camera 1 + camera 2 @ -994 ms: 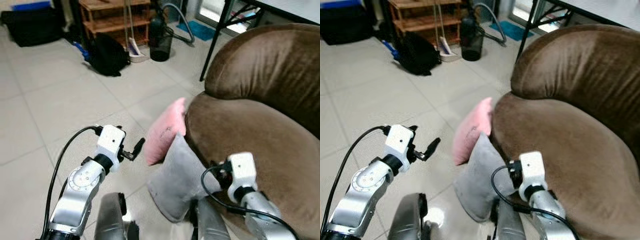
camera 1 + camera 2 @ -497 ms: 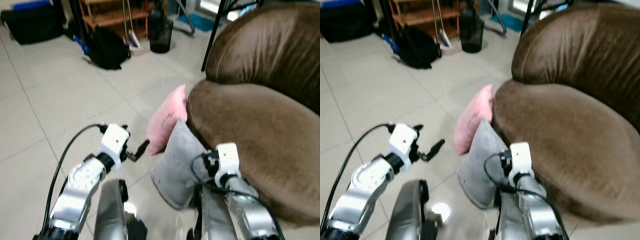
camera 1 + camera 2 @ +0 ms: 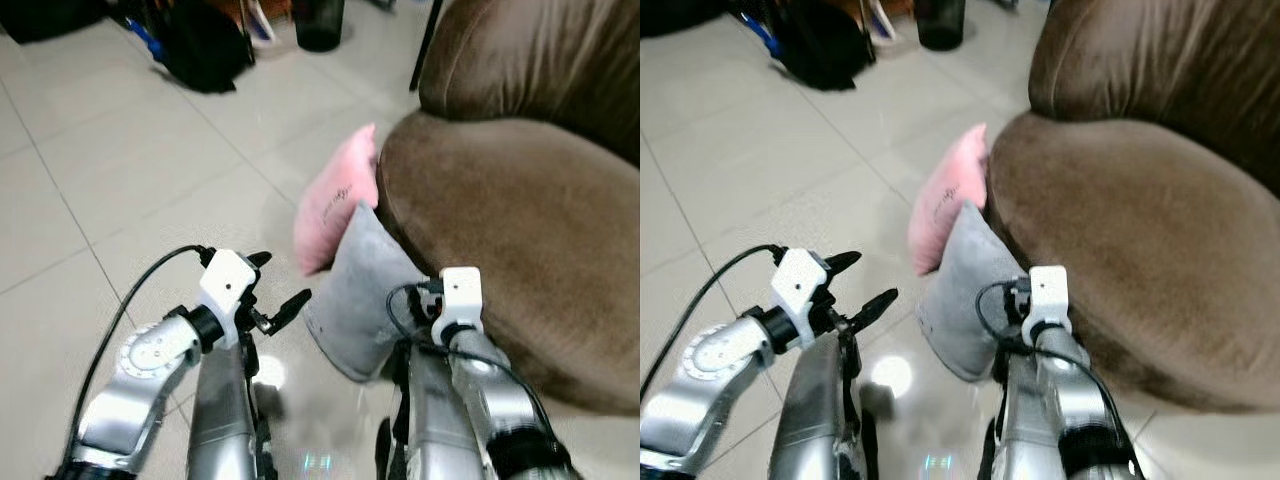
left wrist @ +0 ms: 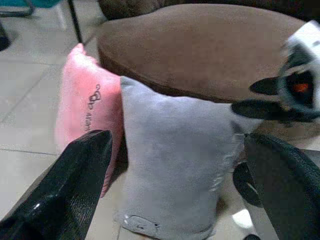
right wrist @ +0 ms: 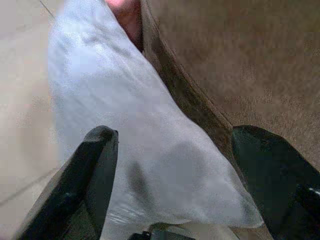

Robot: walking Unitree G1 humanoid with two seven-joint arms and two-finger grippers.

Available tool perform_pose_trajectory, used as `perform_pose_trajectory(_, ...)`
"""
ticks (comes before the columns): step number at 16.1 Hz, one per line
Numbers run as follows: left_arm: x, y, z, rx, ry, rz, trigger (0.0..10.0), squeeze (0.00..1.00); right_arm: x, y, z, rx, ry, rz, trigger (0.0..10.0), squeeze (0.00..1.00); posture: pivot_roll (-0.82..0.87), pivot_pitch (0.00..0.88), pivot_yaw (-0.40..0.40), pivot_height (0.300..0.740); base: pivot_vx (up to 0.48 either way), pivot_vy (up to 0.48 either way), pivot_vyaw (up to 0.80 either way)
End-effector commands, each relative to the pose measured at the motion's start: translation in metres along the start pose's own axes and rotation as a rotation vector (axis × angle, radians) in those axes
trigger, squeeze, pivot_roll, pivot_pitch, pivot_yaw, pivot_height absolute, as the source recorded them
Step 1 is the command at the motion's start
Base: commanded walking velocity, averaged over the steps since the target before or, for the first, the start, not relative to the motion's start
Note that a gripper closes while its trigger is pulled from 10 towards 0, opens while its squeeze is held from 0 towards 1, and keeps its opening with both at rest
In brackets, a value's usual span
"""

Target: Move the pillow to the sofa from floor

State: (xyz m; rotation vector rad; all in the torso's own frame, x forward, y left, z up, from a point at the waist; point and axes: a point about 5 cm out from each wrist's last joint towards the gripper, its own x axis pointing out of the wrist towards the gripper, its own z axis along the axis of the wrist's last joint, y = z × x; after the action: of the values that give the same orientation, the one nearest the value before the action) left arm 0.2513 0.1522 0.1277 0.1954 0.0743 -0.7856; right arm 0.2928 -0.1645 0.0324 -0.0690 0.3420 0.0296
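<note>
While leaning upright against the brown sofa (image 3: 520, 210): 2 pillows on the tiled floor (image 3: 120, 180), 1 grey pillow (image 3: 365, 300) in front, 1 pink pillow (image 3: 335, 210) touching behind. Left gripper (image 3: 282, 287) near the grey one, fingers apart. Right gripper (image 5: 175, 165) just before it, fingers spread, clamping nothing.

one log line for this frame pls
phase: approach | grey pillow on floor, leaning on sofa | pink pillow behind | left gripper open | right gripper open
</note>
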Motion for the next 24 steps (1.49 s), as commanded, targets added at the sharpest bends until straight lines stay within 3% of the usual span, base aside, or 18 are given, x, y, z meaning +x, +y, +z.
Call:
perform_pose_trajectory(1,-0.004,-0.001,0.005,0.001,-0.012,-0.029,10.0,0.0,0.0,-0.002,-0.007,-0.019,0.019,-0.009,10.0,1.0,0.15,0.283,0.01,0.518,0.0,0.0,0.0)
perform_pose_trajectory(2,-0.007,0.001,0.01,0.019,-0.003,-0.07,10.0,0.0,0.008,-0.005,-0.002,-0.071,0.017,-0.005,10.0,1.0,0.17,0.293,0.018,0.518,0.0,0.0,0.0)
perform_pose_trajectory(9,-0.019,0.008,0.021,0.058,0.027,-0.132,10.0,0.0,0.025,0.0,0.007,-0.164,0.037,-0.017,10.0,1.0,0.24,0.334,0.053,0.518,0.0,0.0,0.0)
perform_pose_trajectory(10,-0.02,0.009,0.022,0.061,0.029,-0.135,10.0,0.0,0.026,0.003,0.006,-0.194,0.055,-0.011,10.0,0.78,0.26,0.34,0.06,0.518,0.0,0.0,0.0)
perform_pose_trajectory(11,-0.021,0.013,0.024,0.067,0.039,-0.142,10.0,0.0,0.028,0.007,0.003,-0.246,0.089,0.001,10.0,0.0,0.27,0.344,0.064,0.518,0.0,0.0,0.0)
perform_pose_trajectory(12,-0.02,0.015,0.025,0.067,0.041,-0.144,10.0,0.0,0.029,0.008,0.003,-0.248,0.092,0.004,10.0,0.0,0.27,0.344,0.065,0.518,0.0,0.0,0.0)
perform_pose_trajectory(13,-0.018,0.016,0.026,0.069,0.043,-0.144,10.0,0.0,0.029,0.008,0.003,-0.249,0.093,0.006,9.4,0.0,0.26,0.343,0.065,0.518,0.0,0.0,0.0)
perform_pose_trajectory(14,-0.014,0.017,0.027,0.07,0.046,-0.148,10.0,0.0,0.029,0.007,0.002,-0.25,0.094,0.012,0.0,0.0,0.26,0.341,0.065,0.518,0.0,0.0,0.0)
perform_pose_trajectory(19,0.021,0.0,0.015,0.053,0.053,-0.166,10.0,0.0,0.029,0.003,0.002,-0.248,0.097,0.026,0.0,0.0,0.25,0.335,0.064,0.518,0.0,0.0,0.0)
perform_pose_trajectory(20,0.032,-0.014,0.013,0.048,0.054,-0.178,10.0,0.0,0.03,0.004,0.002,-0.247,0.095,0.031,0.0,0.0,0.25,0.333,0.063,0.518,0.0,0.0,0.0)
perform_pose_trajectory(24,0.038,-0.031,0.015,0.052,0.049,-0.189,10.0,0.0,0.03,0.006,0.002,-0.245,0.095,0.041,0.0,0.0,0.25,0.331,0.061,0.518,0.0,0.0,0.0)
